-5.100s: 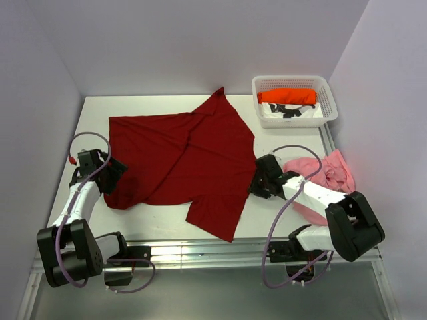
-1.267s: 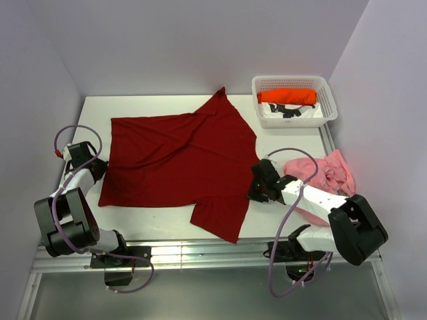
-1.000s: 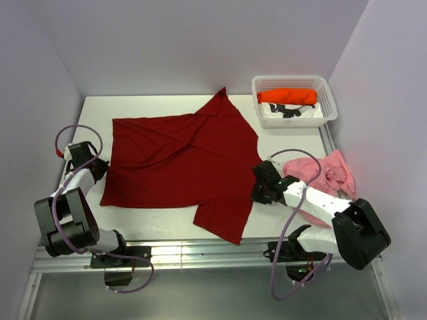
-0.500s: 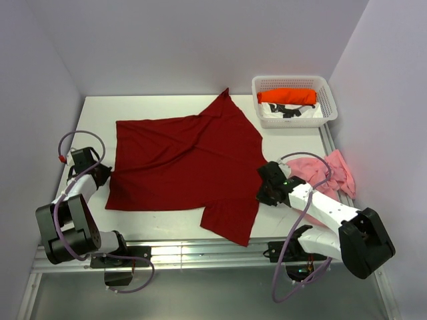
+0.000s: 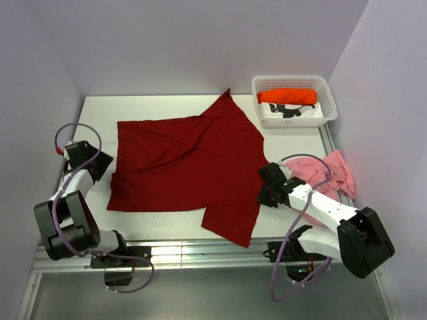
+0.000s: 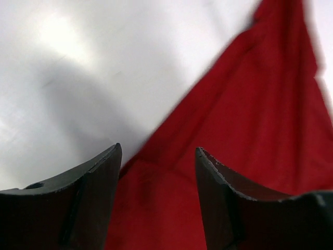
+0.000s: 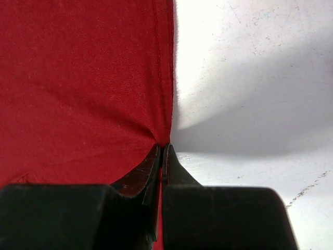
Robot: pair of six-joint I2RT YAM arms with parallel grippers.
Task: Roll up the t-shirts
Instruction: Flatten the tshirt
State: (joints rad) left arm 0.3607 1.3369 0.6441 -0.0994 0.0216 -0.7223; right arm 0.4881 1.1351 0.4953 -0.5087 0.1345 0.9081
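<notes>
Lying spread over the middle of the white surface (image 5: 133,107), the dark red shirt (image 5: 187,160) is mostly flat with a few long creases, one corner pointing toward the back wall and one sleeve reaching down toward the near edge. At its left border the left arm (image 5: 75,183) is bent low, and the left wrist view shows the left arm's jaws parted wide, with the shirt's slanting edge (image 6: 234,104) running between them over the surface (image 6: 78,52); that picture is blurred, so whether they touch the cloth cannot be told. On the other side the right arm (image 5: 320,207) stretches in from the right, and the right arm's jaws are pressed together on the shirt's hem (image 7: 78,78), the cloth puckering into a small fold at the pinch; only the tips show, the rest cut off at the bottom of the frame. A pink shirt (image 5: 330,175) lies crumpled at the right edge of the surface, its lower part hidden beneath the right arm and its cable. In the white mesh basket (image 5: 293,81) at the far right corner sits a rolled orange-red shirt (image 5: 287,96), resting on something white and black that is too small to make out
</notes>
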